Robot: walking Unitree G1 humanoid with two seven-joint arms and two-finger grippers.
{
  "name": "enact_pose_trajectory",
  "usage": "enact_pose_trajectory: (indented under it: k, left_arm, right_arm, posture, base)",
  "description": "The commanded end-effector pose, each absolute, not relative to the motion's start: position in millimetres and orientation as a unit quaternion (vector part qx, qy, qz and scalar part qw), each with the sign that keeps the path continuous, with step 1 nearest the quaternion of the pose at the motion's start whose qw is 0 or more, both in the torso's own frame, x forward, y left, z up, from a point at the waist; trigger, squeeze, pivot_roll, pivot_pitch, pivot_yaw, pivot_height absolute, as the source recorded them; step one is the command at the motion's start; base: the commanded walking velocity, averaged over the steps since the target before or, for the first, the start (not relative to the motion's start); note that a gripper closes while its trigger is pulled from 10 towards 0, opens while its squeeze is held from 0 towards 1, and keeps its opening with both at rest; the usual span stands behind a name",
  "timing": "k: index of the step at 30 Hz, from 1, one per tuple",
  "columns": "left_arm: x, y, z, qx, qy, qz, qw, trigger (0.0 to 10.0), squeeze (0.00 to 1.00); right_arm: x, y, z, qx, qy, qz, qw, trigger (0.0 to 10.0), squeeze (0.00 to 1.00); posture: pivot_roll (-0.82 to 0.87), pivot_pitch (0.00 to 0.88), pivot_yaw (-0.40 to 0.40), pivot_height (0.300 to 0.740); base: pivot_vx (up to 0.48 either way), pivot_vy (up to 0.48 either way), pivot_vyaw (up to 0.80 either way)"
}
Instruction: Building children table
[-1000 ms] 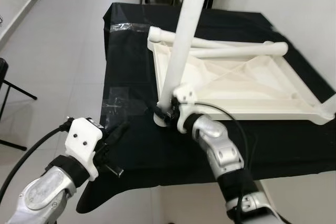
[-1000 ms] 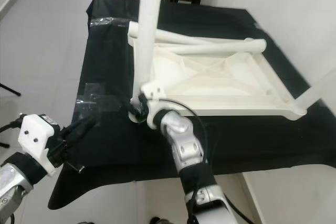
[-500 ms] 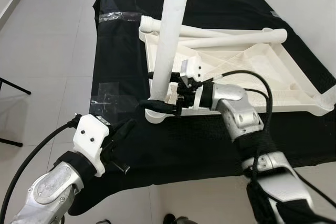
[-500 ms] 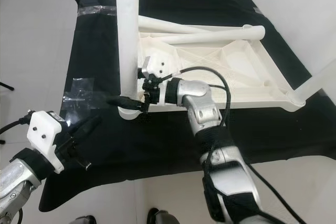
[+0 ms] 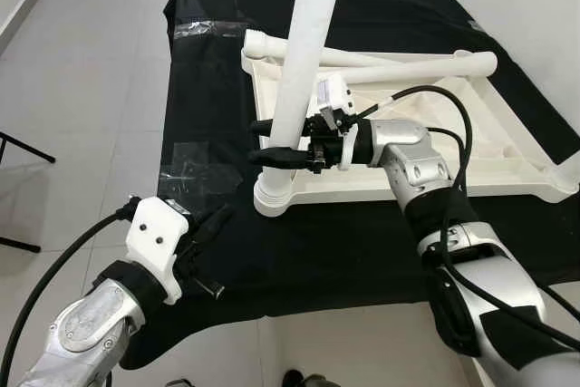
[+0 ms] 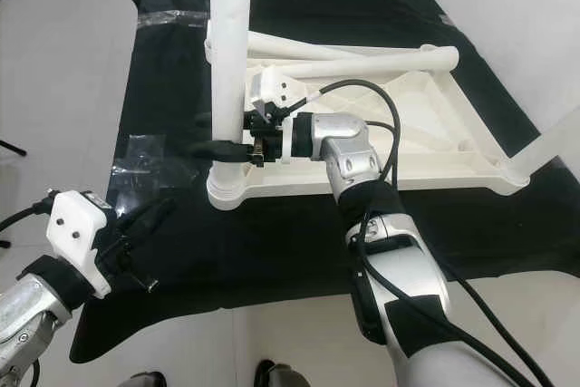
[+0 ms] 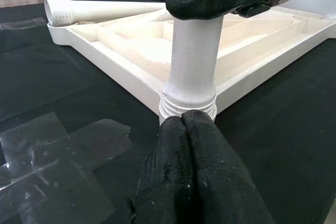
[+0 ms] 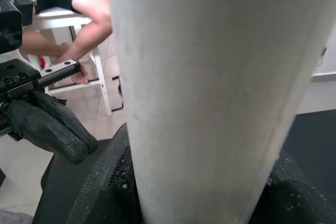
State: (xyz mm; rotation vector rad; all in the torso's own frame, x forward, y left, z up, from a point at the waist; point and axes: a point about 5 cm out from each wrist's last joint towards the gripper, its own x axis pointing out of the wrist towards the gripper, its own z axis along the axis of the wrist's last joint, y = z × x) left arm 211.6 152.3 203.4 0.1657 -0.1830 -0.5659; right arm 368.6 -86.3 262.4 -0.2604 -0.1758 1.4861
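Where the inverted white plastic tabletop [image 5: 426, 147], ribbed underneath, lies on the black cloth [image 5: 208, 79], a smooth round white leg [image 5: 304, 70] stands upright in its near-left corner socket. Two loose legs [image 5: 408, 68] lie across the far side. The right gripper [image 5: 276, 140] clamps this upright leg just above the threaded collar. The left gripper [image 7: 191, 182] hovers low before the socket, its textured fingers pressed together, holding nothing.

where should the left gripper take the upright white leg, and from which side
On the bare shaft of the upright leg, probably just above the right gripper, coming in level from the robot's left. The leg is a smooth round tube standing in the corner socket of the upturned tabletop; the right gripper's fingers already clamp it low down, and the left gripper is shut, so it must open first.
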Motion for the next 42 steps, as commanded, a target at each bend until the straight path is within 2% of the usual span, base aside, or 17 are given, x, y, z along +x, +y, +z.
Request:
enact_pose_trajectory:
  k: [1, 4, 7, 8, 9, 10, 19, 20, 22, 23, 24, 25, 30, 31, 33, 38, 42]
  left_arm:
    - [210.1, 149.7, 201.6, 0.079, -0.089, -0.285, 0.951, 10.0, 0.0]
    - [209.9, 150.1, 201.4, 0.079, -0.09, -0.284, 0.951, 10.0, 0.0]
    - [209.7, 150.6, 201.2, 0.079, -0.089, -0.284, 0.951, 10.0, 0.0]
    - [209.2, 152.1, 201.3, 0.08, -0.088, -0.284, 0.952, 10.0, 0.0]
    - [209.2, 152.1, 201.3, 0.08, -0.088, -0.284, 0.952, 10.0, 0.0]
    - [208.7, 153.4, 200.4, 0.079, -0.082, -0.289, 0.951, 10.0, 0.0]
    - [210.8, 147.2, 199.0, 0.07, -0.081, -0.303, 0.947, 10.0, 0.0]
    - [210.5, 148.1, 199.6, 0.072, -0.082, -0.3, 0.948, 10.0, 0.0]
    - [210.3, 149.0, 200.0, 0.073, -0.083, -0.298, 0.948, 10.0, 0.0]
    - [210.4, 150.3, 200.3, 0.075, -0.084, -0.294, 0.949, 10.0, 0.0]
    - [210.4, 150.3, 200.3, 0.075, -0.084, -0.294, 0.949, 10.0, 0.0]
    - [210.6, 151.5, 200.8, 0.076, -0.085, -0.291, 0.95, 10.0, 0.0]
    - [211.6, 150.0, 201.5, 0.075, -0.088, -0.292, 0.949, 10.0, 0.0]
    - [211.7, 148.6, 201.3, 0.075, -0.088, -0.294, 0.949, 10.0, 0.0]
    - [211.7, 148.6, 201.3, 0.075, -0.088, -0.294, 0.949, 10.0, 0.0]
    - [211.5, 146.5, 201.7, 0.074, -0.09, -0.295, 0.948, 10.0, 0.0]
    - [211.4, 147.5, 202.4, 0.075, -0.09, -0.292, 0.949, 10.0, 0.0]
  right_arm:
    - [368.7, -90.3, 243.8, -0.11, -0.052, 0.673, 0.73, 0.0, 0.0]
    - [373.0, -98.2, 226.1, -0.112, -0.053, 0.592, 0.796, 0.0, 0.0]
    - [374.4, -99.3, 221.1, -0.111, -0.053, 0.562, 0.818, 0.0, 0.0]
    - [374.5, -97.2, 207.8, -0.085, -0.055, 0.482, 0.87, 0.0, 0.0]
    - [374.5, -97.2, 207.8, -0.085, -0.055, 0.482, 0.87, 0.0, 0.0]
    - [347.7, -93.2, 166.3, -0.06, -0.007, 0.336, 0.94, 0.0, 0.0]
    - [344.2, -86.7, 164.0, -0.097, -0.007, 0.294, 0.951, 0.0, 0.0]
    - [345.0, -84.3, 163.9, -0.1, -0.008, 0.298, 0.949, 1.9, 0.0]
    - [345.1, -82.6, 163.8, -0.103, -0.009, 0.301, 0.948, 1.9, 0.0]
    - [346.2, -81.8, 165.4, -0.103, -0.014, 0.305, 0.947, 10.0, 0.0]
    - [346.2, -81.8, 165.4, -0.103, -0.014, 0.305, 0.947, 10.0, 0.0]
    - [345.5, -79.3, 169.6, -0.093, -0.021, 0.32, 0.943, 10.0, 1.0]
    - [339.2, -67.5, 205.2, -0.044, -0.092, 0.424, 0.9, 10.0, 1.0]
    - [336.2, -67.0, 217.4, -0.049, -0.115, 0.47, 0.874, 10.0, 0.0]
    - [336.2, -67.0, 217.4, -0.049, -0.115, 0.47, 0.874, 10.0, 0.0]
    - [332.7, -69.7, 235.6, -0.127, -0.122, 0.622, 0.763, 10.0, 0.0]
    - [340.8, -70.2, 240.3, -0.14, -0.102, 0.665, 0.727, 10.0, 0.0]
  posture:
    - [0.14, 0.214, -0.149, 0.74]
    - [0.13, 0.216, -0.153, 0.74]
    - [0.13, 0.217, -0.153, 0.74]
    - [0.13, 0.223, -0.137, 0.74]
    - [0.13, 0.223, -0.137, 0.74]
    - [0.12, 0.233, -0.115, 0.74]
    - [0.11, 0.218, -0.109, 0.74]
    - [0.12, 0.22, -0.116, 0.74]
    - [0.12, 0.22, -0.116, 0.74]
    - [0.12, 0.217, -0.12, 0.74]
    - [0.12, 0.217, -0.12, 0.74]
    - [0.12, 0.216, -0.12, 0.74]
    - [0.11, 0.214, -0.122, 0.74]
    - [0.1, 0.214, -0.125, 0.74]
    - [0.1, 0.214, -0.125, 0.74]
    - [0.11, 0.223, -0.135, 0.74]
    - [0.12, 0.225, -0.136, 0.74]
  base:
    - [0.0, 0.0, 0.0]
    - [0.0, 0.0, 0.0]
    - [0.0, 0.0, 0.0]
    - [0.0, 0.0, 0.0]
    - [0.0, 0.0, 0.0]
    - [0.0, 0.0, 0.0]
    - [0.0, 0.0, 0.0]
    - [0.0, 0.0, 0.0]
    - [0.0, 0.0, 0.0]
    - [0.0, 0.0, 0.0]
    - [0.0, 0.0, 0.0]
    - [0.0, 0.0, 0.0]
    - [0.0, 0.0, 0.0]
    - [0.0, 0.0, 0.0]
    - [0.0, 0.0, 0.0]
    - [0.0, 0.0, 0.0]
    - [0.0, 0.0, 0.0]
